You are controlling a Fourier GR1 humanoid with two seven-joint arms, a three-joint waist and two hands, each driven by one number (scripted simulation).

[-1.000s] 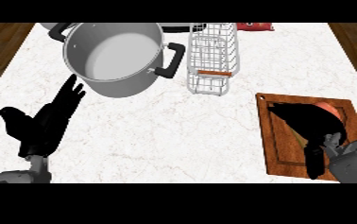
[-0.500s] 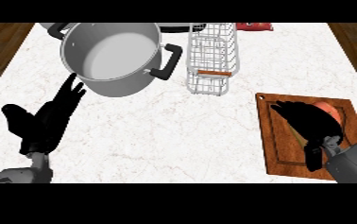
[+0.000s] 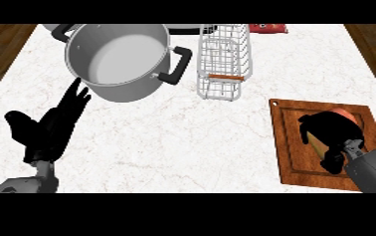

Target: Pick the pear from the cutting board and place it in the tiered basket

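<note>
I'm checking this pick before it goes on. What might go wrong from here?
The right hand curls over the pear near the cutting board's middle, hiding most of it, so a slip could go unseen. The tiered basket is narrow and stands beside the pot's handle; the carry might clip either.

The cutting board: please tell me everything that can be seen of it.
The cutting board is a reddish-brown wooden rectangle with a groove running inside its border. It lies flat on the white marble counter, at the right near the front edge, turned slightly askew. The right robot hand sits over its right half, curled round the pear, of which only a yellowish-tan part shows. A reddish round fruit also rests on the board, behind the hand.
</note>
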